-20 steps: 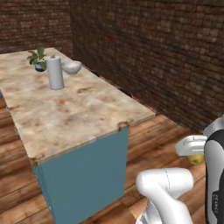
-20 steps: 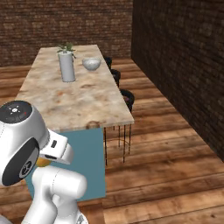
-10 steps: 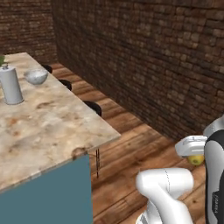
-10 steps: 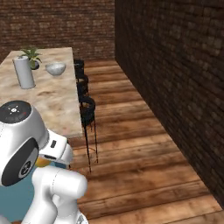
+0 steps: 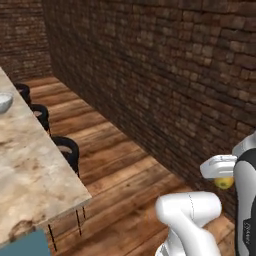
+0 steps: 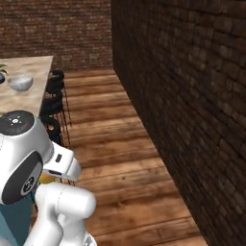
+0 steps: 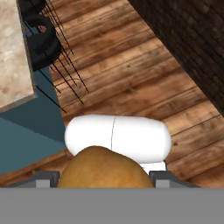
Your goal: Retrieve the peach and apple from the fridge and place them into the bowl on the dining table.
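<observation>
My gripper (image 7: 105,177) is shut on a round orange-yellow fruit, the peach (image 7: 105,168), which bulges up between the two finger tips in the hand view. From the left base view the peach (image 5: 223,182) peeks out under the white hand at the far right. The pale speckled bowl (image 6: 20,82) stands on the marbled dining table (image 6: 33,98), far ahead on the left; at the left edge of the left base view just a sliver of the bowl (image 5: 3,102) is visible. The fridge and the apple are out of view.
Black wire-legged stools (image 5: 67,149) line the table's right side, also the stools (image 7: 41,37) beside the teal base. A dark brick wall (image 6: 192,96) runs along the right. Bare wooden floor (image 6: 120,158) lies between the stools and the wall.
The base has turned, so the whole scene has slid left: the table with canister and plant has left the middle and the brick wall has come in. The grip on the fruit is unchanged.
</observation>
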Available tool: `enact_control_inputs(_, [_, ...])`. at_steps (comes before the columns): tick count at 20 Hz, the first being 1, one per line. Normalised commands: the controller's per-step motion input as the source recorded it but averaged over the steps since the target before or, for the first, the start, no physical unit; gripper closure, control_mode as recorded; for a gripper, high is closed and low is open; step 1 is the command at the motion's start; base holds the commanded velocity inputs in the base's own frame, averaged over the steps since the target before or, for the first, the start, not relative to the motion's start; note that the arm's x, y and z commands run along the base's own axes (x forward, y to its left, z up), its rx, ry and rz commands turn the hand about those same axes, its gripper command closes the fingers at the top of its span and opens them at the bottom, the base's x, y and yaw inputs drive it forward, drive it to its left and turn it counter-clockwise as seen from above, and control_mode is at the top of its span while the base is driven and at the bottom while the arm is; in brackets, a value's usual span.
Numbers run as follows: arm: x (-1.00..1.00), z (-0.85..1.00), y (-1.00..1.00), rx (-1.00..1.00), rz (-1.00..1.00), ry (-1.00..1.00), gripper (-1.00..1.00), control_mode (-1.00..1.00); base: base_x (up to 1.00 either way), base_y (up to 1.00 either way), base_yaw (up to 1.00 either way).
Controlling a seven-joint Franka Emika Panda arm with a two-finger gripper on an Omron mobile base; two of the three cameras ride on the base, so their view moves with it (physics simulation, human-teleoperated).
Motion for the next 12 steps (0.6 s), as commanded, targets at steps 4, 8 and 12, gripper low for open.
enact_control_inputs(4, [0.0,0.0,0.0,0.0,0.0,0.0,1.0,1.0,0.99,-0.28,0.08])
enact_control_inputs(8, [0.0,0.0,0.0,0.0,0.0,0.0,1.0,1.0,0.91,0.0,0.31])
enact_control_inputs(12, [0.0,0.0,0.0,0.0,0.0,0.0,1.0,1.0,0.58,0.32,0.33])
